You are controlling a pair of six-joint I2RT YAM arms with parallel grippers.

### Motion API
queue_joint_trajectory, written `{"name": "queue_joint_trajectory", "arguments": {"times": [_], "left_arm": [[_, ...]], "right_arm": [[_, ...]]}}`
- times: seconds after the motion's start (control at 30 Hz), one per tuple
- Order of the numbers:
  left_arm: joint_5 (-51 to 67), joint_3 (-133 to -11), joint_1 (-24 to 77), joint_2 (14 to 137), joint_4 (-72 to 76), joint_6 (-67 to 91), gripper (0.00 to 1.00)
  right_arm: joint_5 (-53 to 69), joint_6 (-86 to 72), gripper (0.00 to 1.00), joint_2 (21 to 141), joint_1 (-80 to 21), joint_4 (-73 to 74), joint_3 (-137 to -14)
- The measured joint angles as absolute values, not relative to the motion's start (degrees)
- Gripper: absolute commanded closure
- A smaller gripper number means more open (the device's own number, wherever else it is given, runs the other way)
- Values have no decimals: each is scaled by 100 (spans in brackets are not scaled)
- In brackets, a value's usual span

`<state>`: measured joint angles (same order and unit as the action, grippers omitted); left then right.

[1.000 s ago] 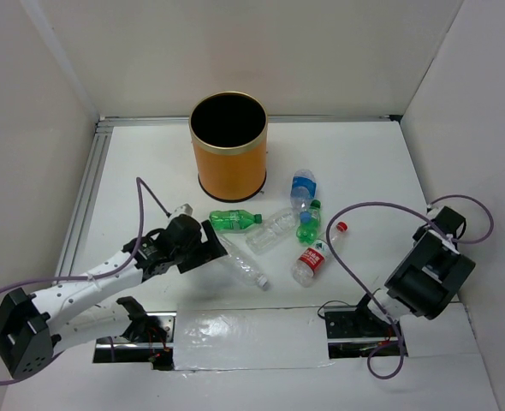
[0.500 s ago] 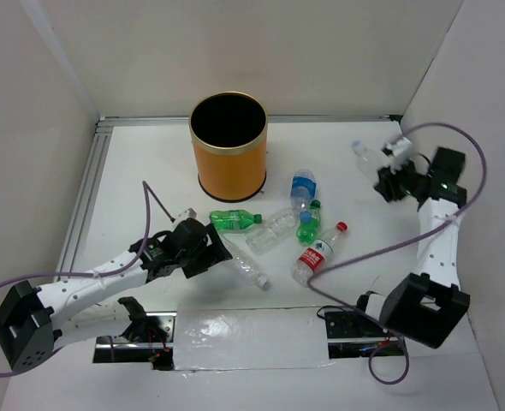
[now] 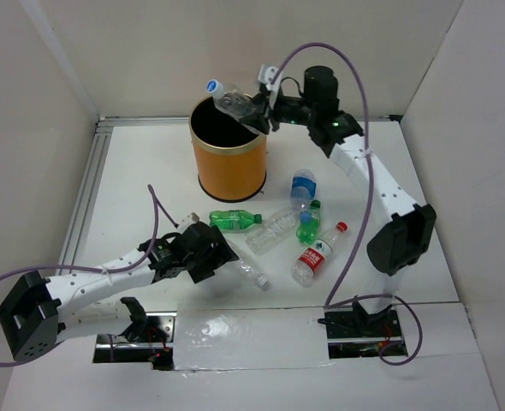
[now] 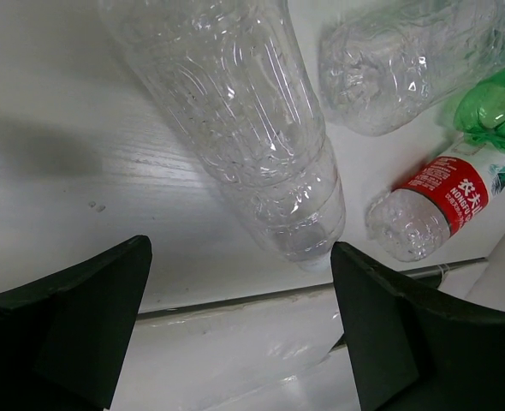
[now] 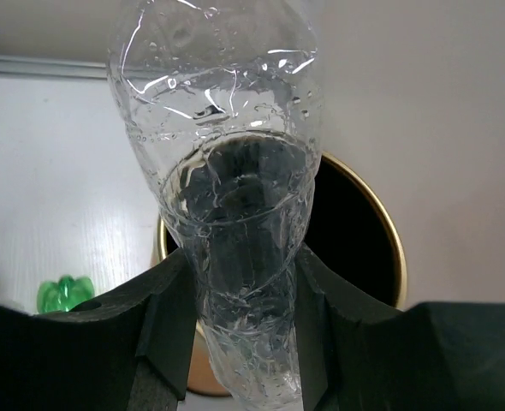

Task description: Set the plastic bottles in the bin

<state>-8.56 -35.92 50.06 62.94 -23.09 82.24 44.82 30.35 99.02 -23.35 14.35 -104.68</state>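
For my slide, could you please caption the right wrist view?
Right tool holds a clear bottle over the open orange bin.

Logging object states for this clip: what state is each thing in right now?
bin: upright, open-topped.
held clear bottle: tilted over bin mouth.
right gripper: shut on held clear bottle.
left gripper: open.
near clear bottle: lying, ungripped.
middle clear bottle: lying.
green bottles: lying.
blue-labelled bottle: lying.
red-labelled bottle: lying.

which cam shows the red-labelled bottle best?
Top external: the whole red-labelled bottle shows, red cap to base, lying among the other bottles. Left wrist shows only its base and label up close, with the neck out of sight. Right wrist does not show it.
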Motion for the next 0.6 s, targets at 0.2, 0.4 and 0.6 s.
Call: {"name": "queue_joint_trajectory", "arguments": {"times": [0.2, 0.4, 0.6], "left_arm": [[-1052, -3653, 5072, 6414, -2309, 8300, 1], [-1302, -3872, 5081, 6995, -2272, 8401, 1], [-1527, -4298, 5083, 7811, -2132, 8554, 1]], "right_arm": [[4392, 2515, 46, 10838, -2768, 1151, -11043], [4130, 1861, 0, 11336, -2626, 1017, -11166], [4056, 1164, 0, 10881, -1776, 1050, -10781]]}}
